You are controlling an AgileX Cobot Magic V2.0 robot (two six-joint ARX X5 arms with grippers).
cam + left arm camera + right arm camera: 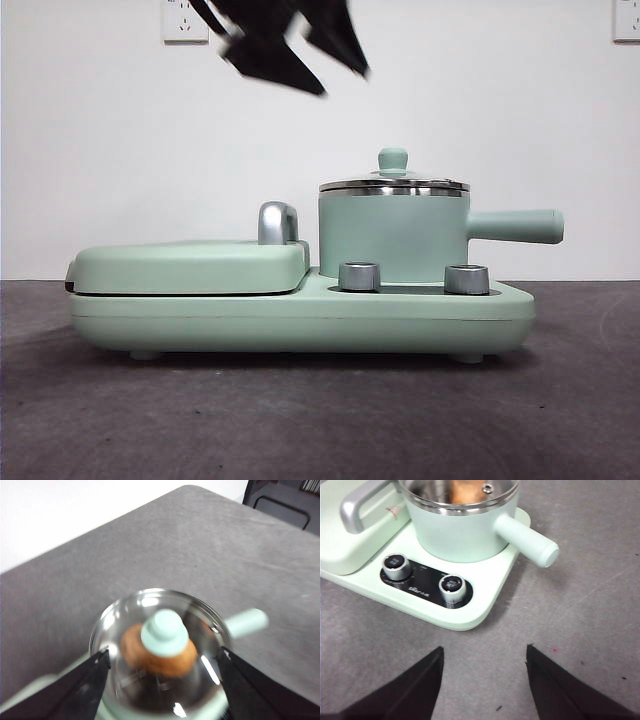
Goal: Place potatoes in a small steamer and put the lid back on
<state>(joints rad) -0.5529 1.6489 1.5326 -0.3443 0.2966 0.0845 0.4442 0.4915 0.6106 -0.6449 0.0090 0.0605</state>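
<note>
Since lid (393, 183) already sits level on small steamer (394, 238) at right of base, potato (159, 652) inside under glass: left gripper (162, 680), jaws spread and empty above knob, should draw back to the left, only slightly up. Right gripper (484, 680) open, empty, near side.

Small steamer (392, 240): mint-green body and side handle, shiny steel rim. Lid (157, 645): clear glass, steel edge, mint-green knob. Potato (159, 655) under the glass: orange-brown, matte. Griddle cover (190, 266): mint-green, chrome handle. Dials (452, 588): silver on a black panel. Table (300, 420): dark grey, mottled. Jaws black.
</note>
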